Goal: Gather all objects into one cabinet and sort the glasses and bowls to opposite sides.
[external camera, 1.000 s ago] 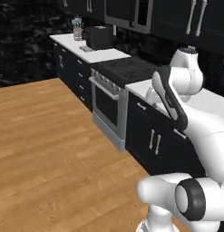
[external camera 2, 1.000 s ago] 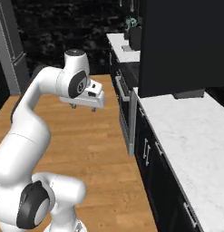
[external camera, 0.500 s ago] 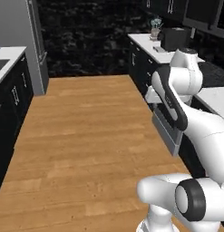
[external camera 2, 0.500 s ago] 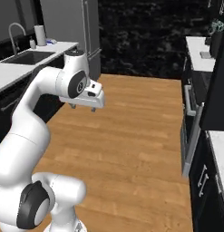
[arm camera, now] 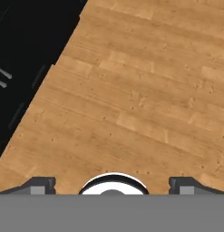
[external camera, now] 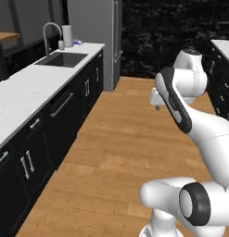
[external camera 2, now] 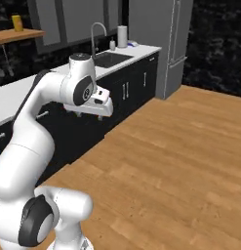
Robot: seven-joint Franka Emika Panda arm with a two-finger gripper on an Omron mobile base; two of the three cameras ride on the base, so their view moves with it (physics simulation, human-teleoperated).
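The glasses, the bowls and the cabinet are out of view. My gripper (external camera 2: 88, 114) hangs open at about counter height, with nothing between its fingers, in front of the black base cabinets. In the left base view the gripper (external camera: 156, 106) sits over the wooden floor, partly hidden by my forearm. In the hand view the gripper (arm camera: 112, 185) points down at bare floor planks, its two tips wide apart.
A white counter (external camera: 23, 90) with a sink (external camera: 60, 59), faucet (external camera: 47, 34) and paper roll (external camera: 67, 35) runs along the left over black base cabinets (external camera: 65, 115). A grey fridge (external camera: 95, 32) stands at its far end. Open wood floor (external camera 2: 180, 156) spreads to the right.
The whole picture has swung, so the camera moved with the base: the stove side has gone and the sink counter has come in. My arm keeps its pose and the gripper stays open.
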